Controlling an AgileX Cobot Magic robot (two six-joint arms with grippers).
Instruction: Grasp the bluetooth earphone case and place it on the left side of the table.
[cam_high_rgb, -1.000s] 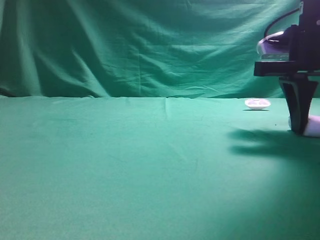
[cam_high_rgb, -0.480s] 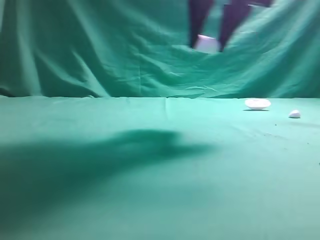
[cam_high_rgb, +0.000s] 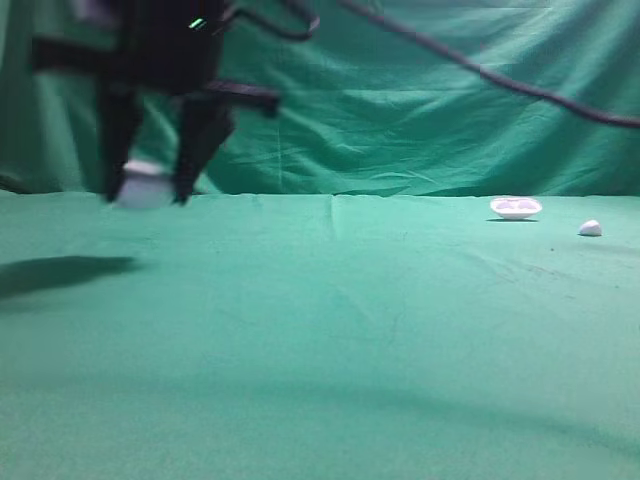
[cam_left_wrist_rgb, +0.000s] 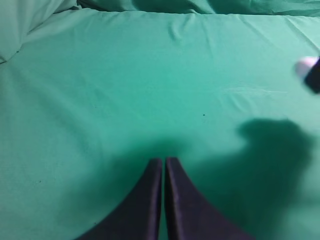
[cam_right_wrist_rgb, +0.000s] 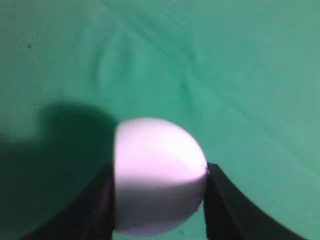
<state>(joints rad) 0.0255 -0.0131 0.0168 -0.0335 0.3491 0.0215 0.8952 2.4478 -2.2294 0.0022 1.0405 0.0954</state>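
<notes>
My right gripper (cam_high_rgb: 147, 190) has reached across to the far left of the exterior view and is shut on the white bluetooth earphone case (cam_high_rgb: 145, 185), held a little above the green table (cam_high_rgb: 320, 330). In the right wrist view the rounded white case (cam_right_wrist_rgb: 157, 172) fills the gap between the two black fingers (cam_right_wrist_rgb: 227, 205). The case also shows as a white blur at the right edge of the left wrist view (cam_left_wrist_rgb: 306, 66). My left gripper (cam_left_wrist_rgb: 163, 161) is shut and empty above the cloth; I do not see it in the exterior view.
A shallow white dish-like piece (cam_high_rgb: 515, 207) and a tiny white pebble-like piece (cam_high_rgb: 590, 229) lie at the back right of the table. The right arm's cable (cam_high_rgb: 500, 75) crosses the green backdrop. A dark shadow (cam_high_rgb: 60, 272) falls on the cloth at left.
The right gripper lifted the case from the table's right edge, carried it high across the middle, and now holds it lower at the far left. The pebble-like piece stays at right.
</notes>
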